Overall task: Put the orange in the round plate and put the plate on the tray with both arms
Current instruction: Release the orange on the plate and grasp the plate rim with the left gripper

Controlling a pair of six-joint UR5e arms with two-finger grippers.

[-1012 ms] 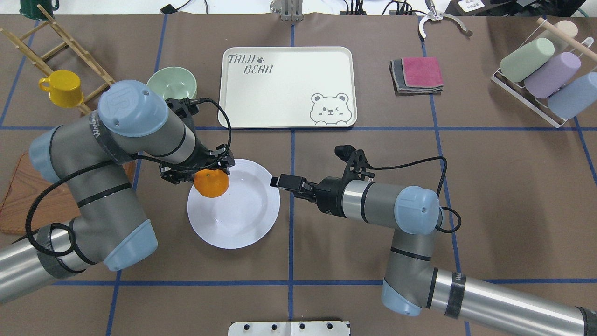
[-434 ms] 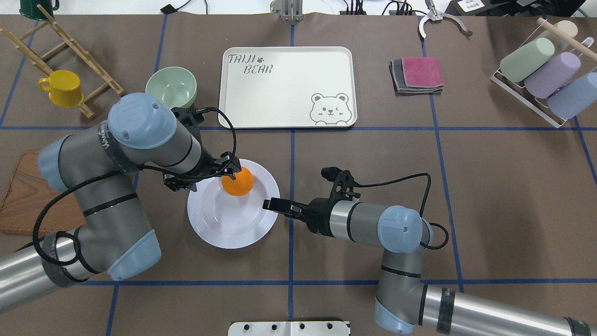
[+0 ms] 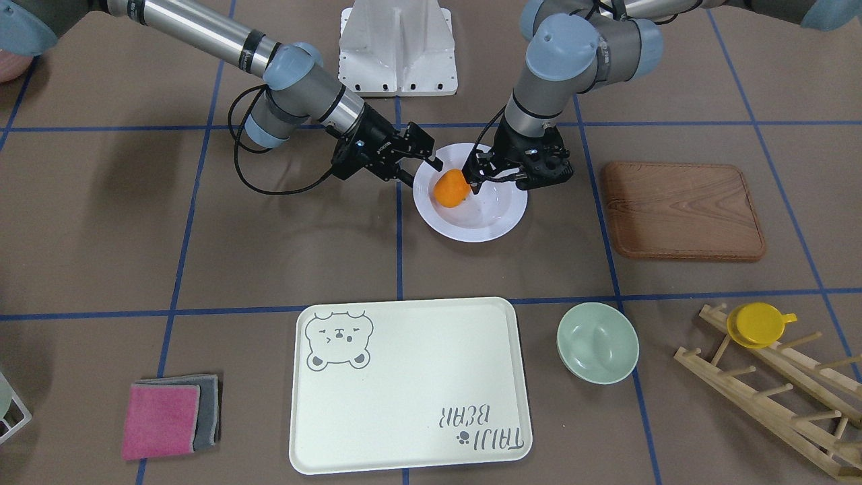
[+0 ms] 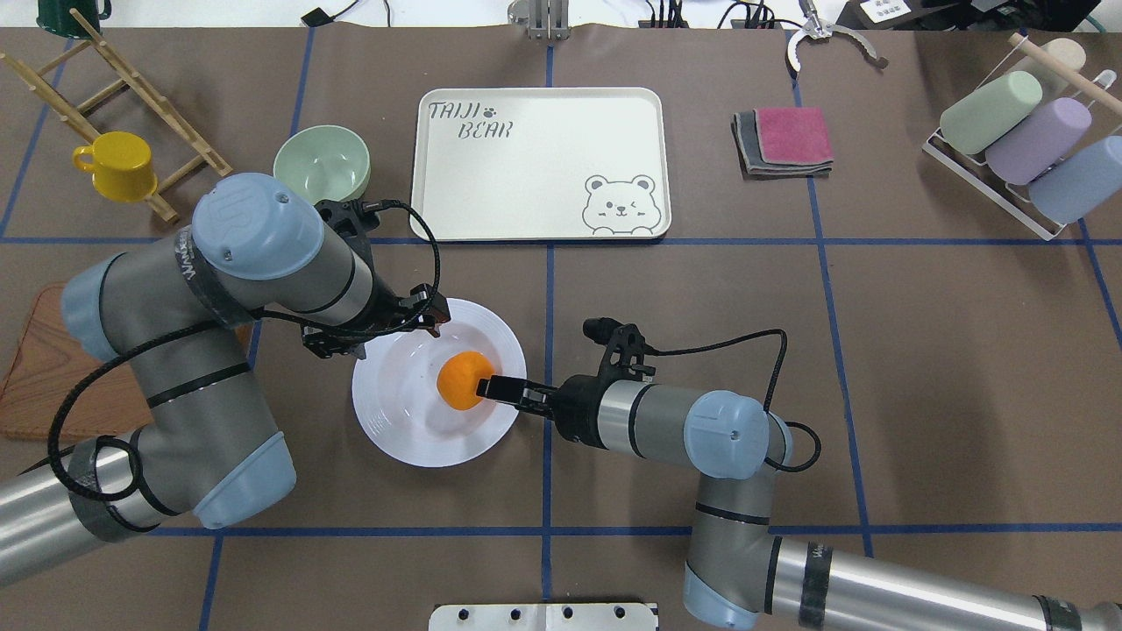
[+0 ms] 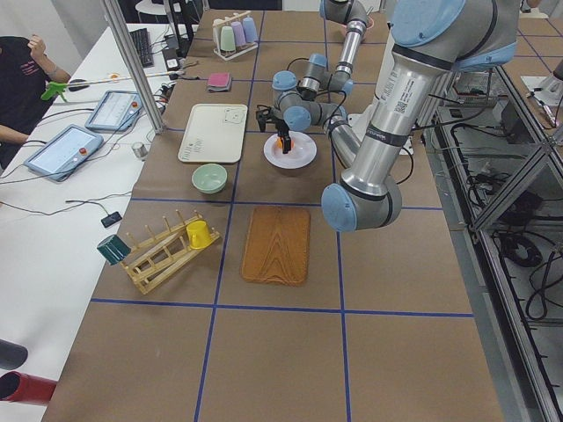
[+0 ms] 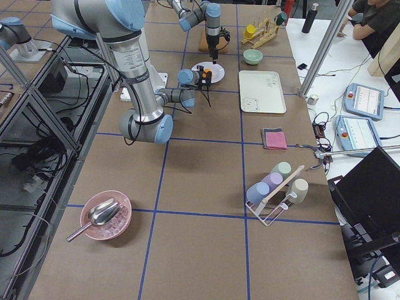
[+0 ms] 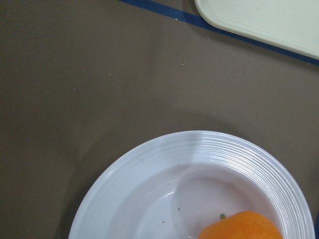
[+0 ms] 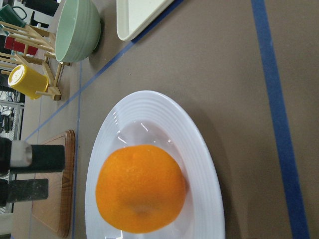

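The orange (image 4: 458, 381) lies loose in the sunken centre of the white round plate (image 4: 394, 421), also seen from the front as the orange (image 3: 450, 188) in the plate (image 3: 495, 225). My left gripper (image 4: 428, 317) hangs open just above the plate's far-left rim, its fingers (image 3: 474, 176) beside the fruit and apart from it. My right gripper (image 4: 491, 386) reaches in low over the plate's right rim, nearly at the orange, and looks open. The cream tray (image 4: 543, 210) lies beyond the plate.
A pale-green bowl (image 4: 321, 163) stands left of the tray. A wooden board (image 4: 35, 386) lies under my left arm, and a yellow cup (image 4: 118, 165) hangs on a wooden rack. Folded cloths (image 4: 784, 140) and a rack of cups (image 4: 1021, 140) lie to the right.
My left gripper has let go of the orange, which now rests in the plate's centre. My right gripper has slid left and nearer, over the plate's right rim.
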